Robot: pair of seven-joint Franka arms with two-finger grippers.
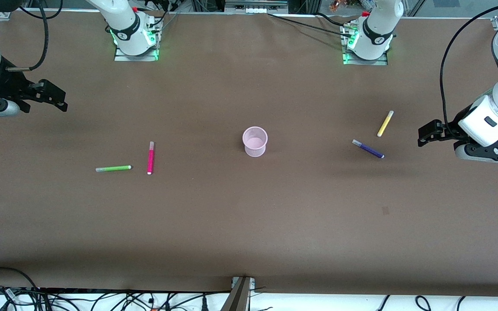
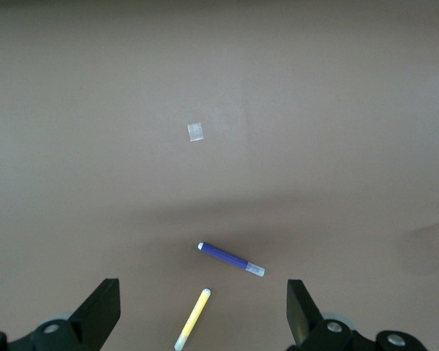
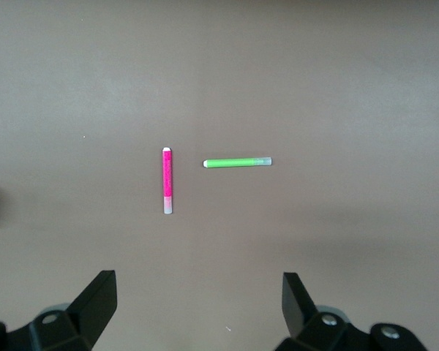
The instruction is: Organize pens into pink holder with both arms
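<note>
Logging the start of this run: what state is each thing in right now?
pink holder: upright, empty.
green pen: lying flat.
magenta pen: lying flat.
purple pen: lying flat.
yellow pen: lying flat.
left gripper: open, holding nothing.
right gripper: open, holding nothing.

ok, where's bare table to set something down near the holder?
Bare all round the holder: between it and the magenta pen, and between it and the purple pen. Also the whole strip nearer the camera. Nothing crowded.
</note>
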